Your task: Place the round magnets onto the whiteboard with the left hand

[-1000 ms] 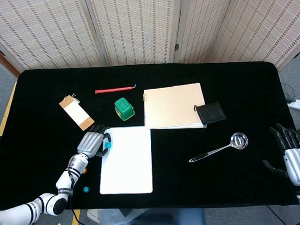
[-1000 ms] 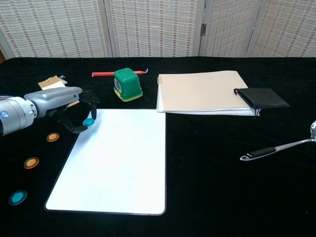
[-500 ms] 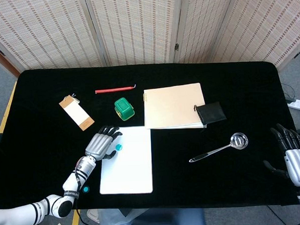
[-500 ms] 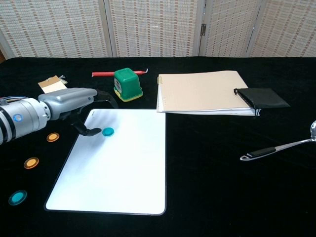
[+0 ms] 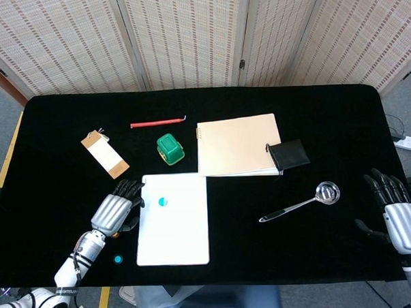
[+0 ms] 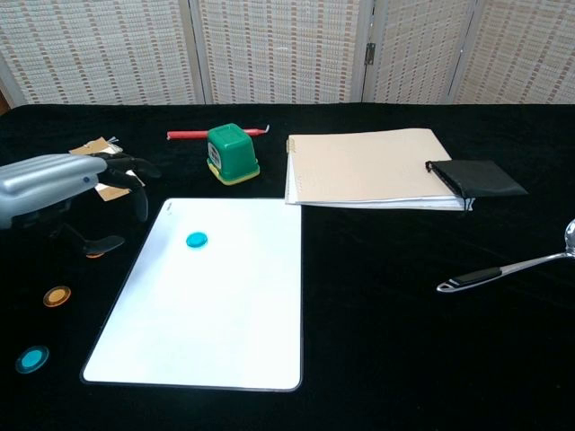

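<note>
On the black surface (image 5: 68,126): a white whiteboard (image 5: 173,230) lies flat near the front edge, with the robot's left hand (image 5: 112,212) just off its 9 o'clock side.
Change: a second ago the left hand carried a teal round magnet over the board's upper left corner; now that teal magnet (image 6: 196,240) lies alone on the whiteboard (image 6: 216,305), and the hand has drawn back off the board.
Meaning for the task: one magnet looks placed; three more wait on the surface, so the job is likely about a quarter done.
Remaining magnets: an orange magnet (image 6: 57,295) and a second teal magnet (image 6: 32,359) sit at 9 o'clock of the board's lower half; another orange one is mostly hidden under the hand.
Left hand pose: the left hand (image 6: 63,180) hovers palm down, fingers spread and slightly drooped, holding nothing.
Right hand: the right hand (image 5: 399,217) is raised at the far right edge, fingers apart, empty.
Bystanders: a green box (image 6: 232,153) and a notebook (image 6: 373,166) lie close behind the board, and a metal ladle (image 5: 300,203) lies well apart from it.
</note>
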`<state>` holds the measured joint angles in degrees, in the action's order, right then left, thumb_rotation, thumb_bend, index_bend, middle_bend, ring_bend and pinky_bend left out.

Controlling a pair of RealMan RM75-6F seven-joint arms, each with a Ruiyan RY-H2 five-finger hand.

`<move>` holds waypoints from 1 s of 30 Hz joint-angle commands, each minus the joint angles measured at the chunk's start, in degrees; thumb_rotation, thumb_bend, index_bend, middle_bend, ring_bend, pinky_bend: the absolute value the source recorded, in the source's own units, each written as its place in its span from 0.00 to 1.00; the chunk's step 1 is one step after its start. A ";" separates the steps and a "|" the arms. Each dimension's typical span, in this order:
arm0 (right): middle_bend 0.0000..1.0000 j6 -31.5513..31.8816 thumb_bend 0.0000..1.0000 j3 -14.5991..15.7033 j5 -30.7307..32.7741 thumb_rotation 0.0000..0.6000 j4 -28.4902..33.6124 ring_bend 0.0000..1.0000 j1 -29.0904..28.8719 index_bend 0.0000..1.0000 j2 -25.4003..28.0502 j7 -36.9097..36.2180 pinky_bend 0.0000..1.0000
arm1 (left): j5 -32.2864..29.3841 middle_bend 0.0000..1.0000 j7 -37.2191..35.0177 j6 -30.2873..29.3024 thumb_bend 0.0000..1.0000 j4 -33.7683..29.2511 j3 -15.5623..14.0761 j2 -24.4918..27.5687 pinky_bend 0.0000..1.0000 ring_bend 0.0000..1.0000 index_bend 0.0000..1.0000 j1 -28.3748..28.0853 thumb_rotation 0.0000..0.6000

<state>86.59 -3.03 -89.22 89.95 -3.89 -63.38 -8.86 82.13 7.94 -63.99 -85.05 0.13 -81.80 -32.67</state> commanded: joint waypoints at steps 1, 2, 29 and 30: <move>0.00 -0.12 0.27 -0.03 -0.01 1.00 0.13 0.00 -0.11 0.00 0.06 0.06 0.00 | 5.35 0.12 -3.78 -4.68 0.42 0.98 -3.43 1.61 0.00 0.00 0.45 3.17 1.00; 0.00 -0.17 0.27 -0.01 -0.03 1.00 0.13 0.00 -0.14 0.00 0.04 0.06 0.00 | 6.48 0.13 -4.68 -5.48 0.42 1.34 -4.20 1.83 0.00 0.00 0.45 3.74 1.00; 0.00 -0.16 0.27 0.43 -1.10 1.00 0.33 0.00 -0.62 0.00 -0.40 0.48 0.00 | 13.20 0.13 -3.86 -8.04 0.37 5.25 -12.51 1.71 0.00 0.00 0.42 13.37 1.00; 0.00 -0.12 0.27 0.45 -1.10 1.00 0.34 0.00 -0.59 0.00 -0.38 0.48 0.00 | 13.21 0.13 -3.89 -7.91 0.37 5.41 -12.41 1.54 0.00 0.00 0.42 13.42 1.00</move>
<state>86.49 -2.58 -90.32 90.30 -4.46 -63.77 -8.38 95.34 4.09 -71.96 -79.70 -12.33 -80.20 -19.29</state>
